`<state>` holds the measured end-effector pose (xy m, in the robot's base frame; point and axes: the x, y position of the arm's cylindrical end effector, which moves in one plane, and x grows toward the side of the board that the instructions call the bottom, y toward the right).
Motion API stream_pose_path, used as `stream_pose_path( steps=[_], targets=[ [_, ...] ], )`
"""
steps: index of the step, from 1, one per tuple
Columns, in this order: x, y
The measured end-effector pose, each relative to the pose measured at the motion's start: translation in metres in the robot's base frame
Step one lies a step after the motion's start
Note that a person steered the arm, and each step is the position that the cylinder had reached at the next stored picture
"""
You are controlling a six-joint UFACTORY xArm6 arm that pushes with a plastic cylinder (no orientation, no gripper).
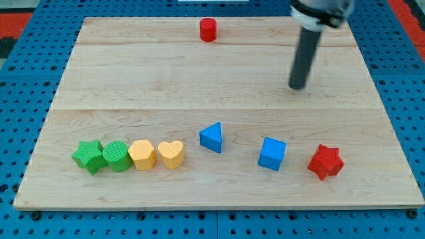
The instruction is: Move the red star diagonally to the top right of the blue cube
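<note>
The red star [325,161] lies near the view's bottom right of the wooden board. The blue cube [272,153] sits just to its left, a small gap between them. My tip [298,86] rests on the board above both, roughly a third of the board's height up from the cube, a little to the cube's right and to the star's left. It touches no block.
A blue triangle [212,137] lies left of the cube. A row at the bottom left holds a green star [88,156], green cylinder [117,157], yellow hexagon [142,154] and yellow heart [171,154]. A red cylinder [208,30] stands near the top edge.
</note>
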<state>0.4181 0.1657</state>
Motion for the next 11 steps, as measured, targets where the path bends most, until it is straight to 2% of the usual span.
stream_pose_path(
  steps=[2, 3, 4, 5, 6, 7, 8, 9, 10, 11],
  targets=[
    [0.174, 0.041],
    [0.18, -0.02],
    [0.126, -0.023],
    [0.093, -0.017],
    [0.118, -0.005],
    [0.1, 0.025],
    [0.035, 0.005],
    [-0.012, -0.009],
    [0.017, -0.021],
    [0.03, 0.025]
  ],
)
